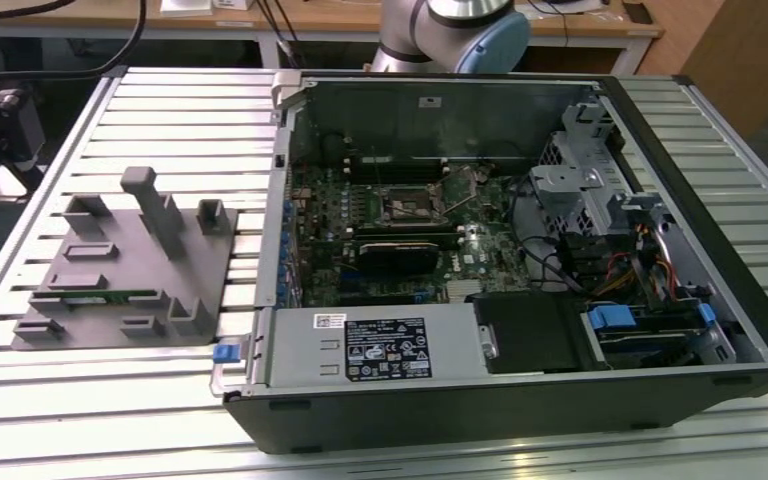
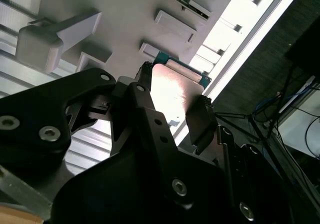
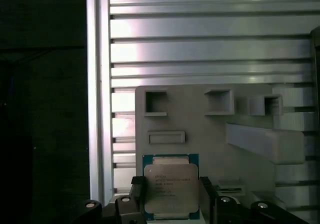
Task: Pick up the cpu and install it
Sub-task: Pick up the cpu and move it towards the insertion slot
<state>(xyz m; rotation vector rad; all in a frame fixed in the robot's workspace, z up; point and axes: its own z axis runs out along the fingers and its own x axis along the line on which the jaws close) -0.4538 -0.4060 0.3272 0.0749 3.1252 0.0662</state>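
Slatted metal desk (image 1: 157, 110), with a wooden desk (image 1: 344, 18) behind it at the upper edge of the exterior view. One open computer case (image 1: 491, 420) at the exterior view's right, one grey tray (image 1: 107, 272) at its left. One cpu (image 3: 170, 184) (pale silver top, green rim) is pinched between the two fingers of the hand (image 3: 172, 196), seen against the tray's edge
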